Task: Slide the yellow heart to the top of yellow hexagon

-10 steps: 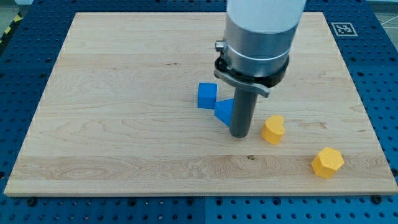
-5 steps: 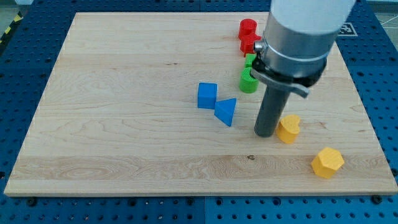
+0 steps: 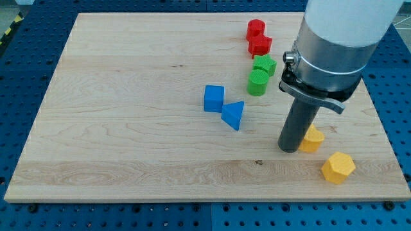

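The yellow heart (image 3: 313, 139) lies on the wooden board near the view's lower right, partly hidden behind my rod. My tip (image 3: 289, 149) touches the board right at the heart's left side. The yellow hexagon (image 3: 338, 167) lies below and to the right of the heart, a small gap between them.
A blue cube (image 3: 214, 98) and a blue triangle (image 3: 234, 115) lie left of my tip. Two green blocks (image 3: 259, 76) and two red blocks (image 3: 257, 37) stand in a row toward the view's top. The board's right edge (image 3: 379, 122) is close to the yellow blocks.
My tip has moved to the view's right, pushing the yellow heart right and a little down, closer to the yellow hexagon. The arm has uncovered the red and green blocks.
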